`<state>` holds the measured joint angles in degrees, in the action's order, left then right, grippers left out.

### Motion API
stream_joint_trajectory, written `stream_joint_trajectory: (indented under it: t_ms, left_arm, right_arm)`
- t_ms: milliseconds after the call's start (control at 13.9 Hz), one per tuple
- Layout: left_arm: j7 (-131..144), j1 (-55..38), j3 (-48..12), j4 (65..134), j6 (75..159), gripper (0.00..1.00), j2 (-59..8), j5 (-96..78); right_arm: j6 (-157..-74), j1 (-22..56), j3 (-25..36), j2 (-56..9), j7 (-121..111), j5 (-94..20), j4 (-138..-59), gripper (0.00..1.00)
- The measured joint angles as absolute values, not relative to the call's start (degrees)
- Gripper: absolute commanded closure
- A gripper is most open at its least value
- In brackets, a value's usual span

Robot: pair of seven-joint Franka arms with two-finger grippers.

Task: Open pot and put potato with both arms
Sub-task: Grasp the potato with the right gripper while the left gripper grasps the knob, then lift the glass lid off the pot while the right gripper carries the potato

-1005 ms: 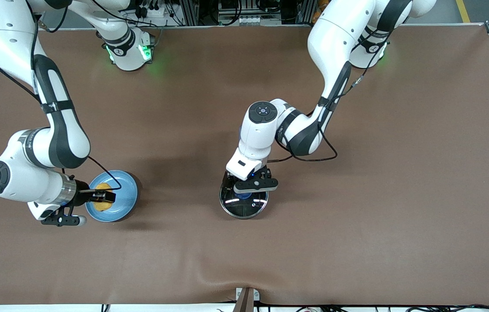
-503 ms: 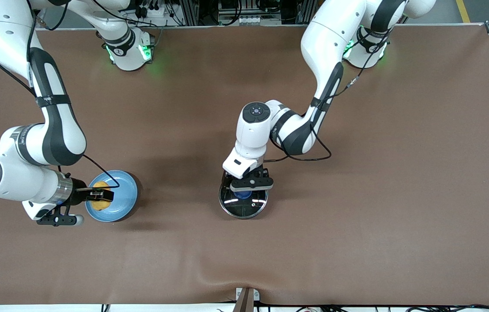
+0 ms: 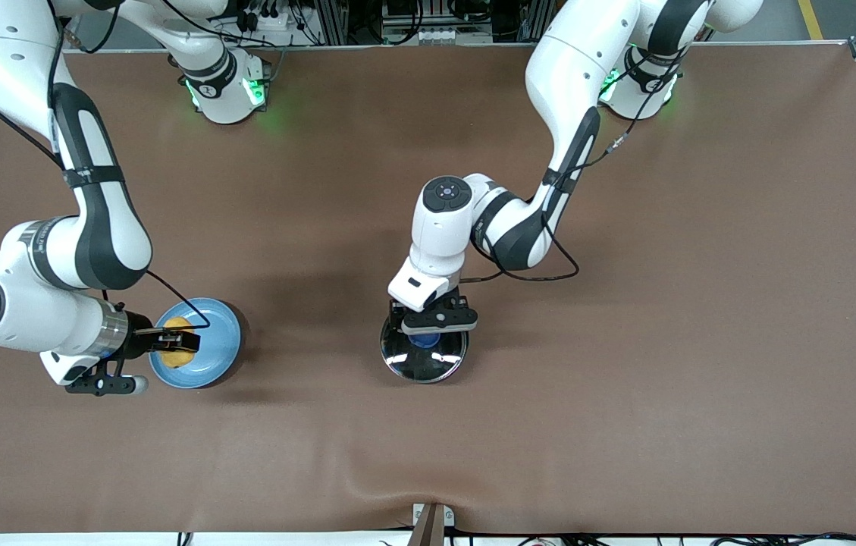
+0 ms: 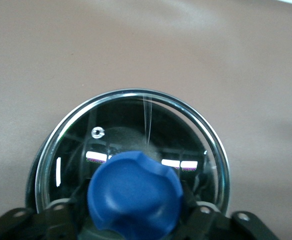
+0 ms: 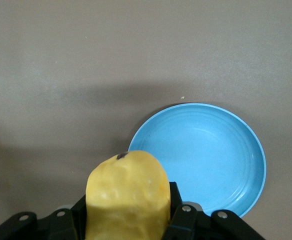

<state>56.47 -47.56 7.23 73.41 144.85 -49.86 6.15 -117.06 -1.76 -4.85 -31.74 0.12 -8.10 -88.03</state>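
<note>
The pot's glass lid [image 3: 424, 362] with its blue knob [image 3: 422, 339] is at the table's middle. The pot's body and handle are hidden under the lid. My left gripper [image 3: 428, 331] is closing on the knob from above. In the left wrist view the knob [image 4: 134, 192] fills the space between the jaws of the left gripper [image 4: 135, 220] over the lid [image 4: 136, 125]. My right gripper [image 3: 176, 342] is shut on the yellow potato [image 3: 179, 328] just above the light-blue plate [image 3: 217, 350]. In the right wrist view the potato [image 5: 127, 192] is in the right gripper [image 5: 128, 222] and the plate [image 5: 211, 150] is bare.
The brown table cover [image 3: 625, 303] stretches wide toward the left arm's end. The plate lies near the right arm's end. A small bracket [image 3: 431, 519] sits at the table edge nearest the front camera.
The left gripper and the lid have stayed almost in place. The right gripper with the potato has risen a little.
</note>
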Motion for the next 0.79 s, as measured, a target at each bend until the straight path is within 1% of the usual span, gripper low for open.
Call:
stream_joint_trajectory:
  t_ms: [72, 287, 431, 790]
  left_arm:
    - [56.9, -47.6, 7.2, 73.4, 144.8, 0.66, -49.9, 6.1]
    - [57.5, -47.5, 7.2, 73.3, 144.2, 0.66, -49.8, 6.1]
    - [57.5, -47.3, 7.3, 72.7, 141.7, 0.66, -49.1, 6.1]
    - [57.1, -45.6, 7.6, 72.6, 134.4, 0.66, -43.3, 6.1]
  right_arm:
    - [-117.1, -1.8, -4.8, -31.7, 0.1, -8.1, -88.0, 1.00]
    - [-117.1, -1.6, -4.9, -31.7, 0.1, -8.1, -88.0, 1.00]
    - [-117.0, -1.1, -4.9, -31.7, 0.1, -8.1, -88.0, 1.00]
    - [-117.0, 3.1, -5.1, -31.7, 3.3, -8.1, -87.8, 1.00]
